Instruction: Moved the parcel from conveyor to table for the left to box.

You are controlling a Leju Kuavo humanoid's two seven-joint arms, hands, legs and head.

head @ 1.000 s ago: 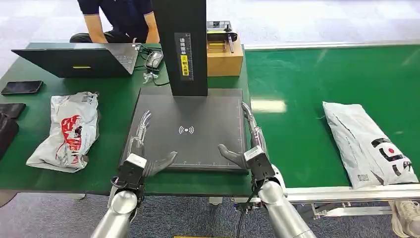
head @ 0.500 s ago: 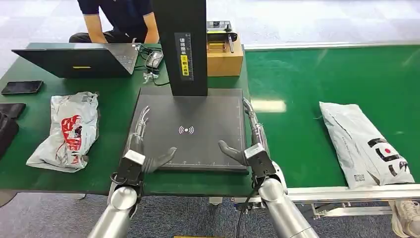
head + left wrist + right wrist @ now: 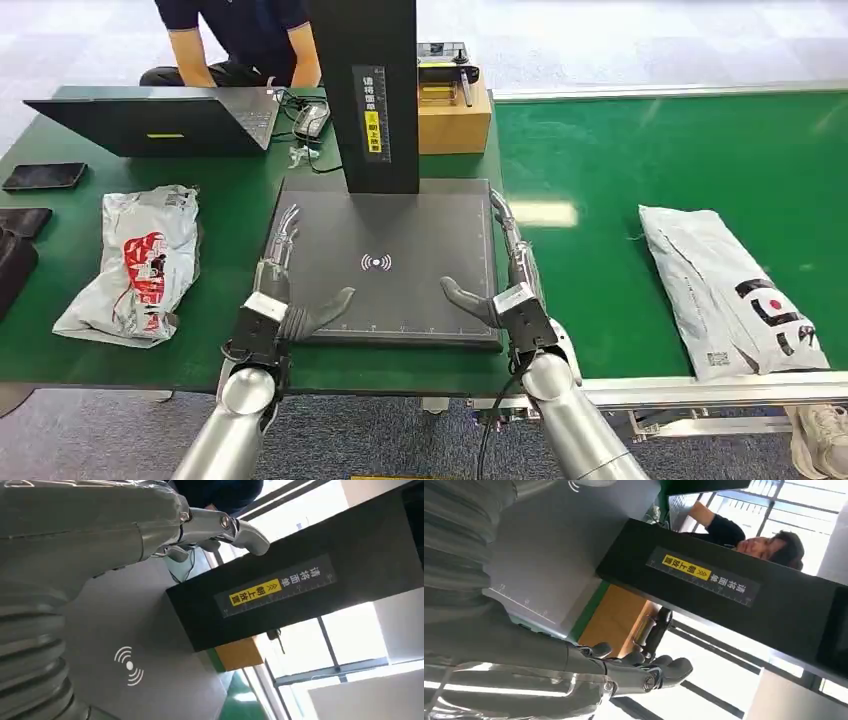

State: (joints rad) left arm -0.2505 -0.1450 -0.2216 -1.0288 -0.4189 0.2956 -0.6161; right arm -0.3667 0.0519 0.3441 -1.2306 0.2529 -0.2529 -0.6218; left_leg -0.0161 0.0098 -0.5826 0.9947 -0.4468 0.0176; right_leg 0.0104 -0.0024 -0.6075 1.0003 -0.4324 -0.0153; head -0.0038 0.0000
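Parcel (image 3: pixel 733 291) lies on the belt (image 3: pixel 640 170), well right of the right hand (image 3: pixel 505 280) — both hands empty, fingers spread; a reach across and a flat, broad grasp are called for, left hand (image 3: pixel 282 285) kept clear.

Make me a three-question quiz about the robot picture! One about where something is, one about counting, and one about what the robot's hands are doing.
1. Where is the grey parcel with the black and red mark?
A. on the green conveyor belt
B. on the dark scanner plate
C. on the laptop

2. How many grey parcels lie in the head view?
A. one
B. two
C. four

3. What do the left hand and right hand hold?
A. a parcel each
B. the phone
C. nothing, fingers apart

Answers:
1 A, it lies on the conveyor belt, right of the scanner plate.
2 B, that one plus the parcel with red print on the table.
3 C, both hands are open over the plate's edges.
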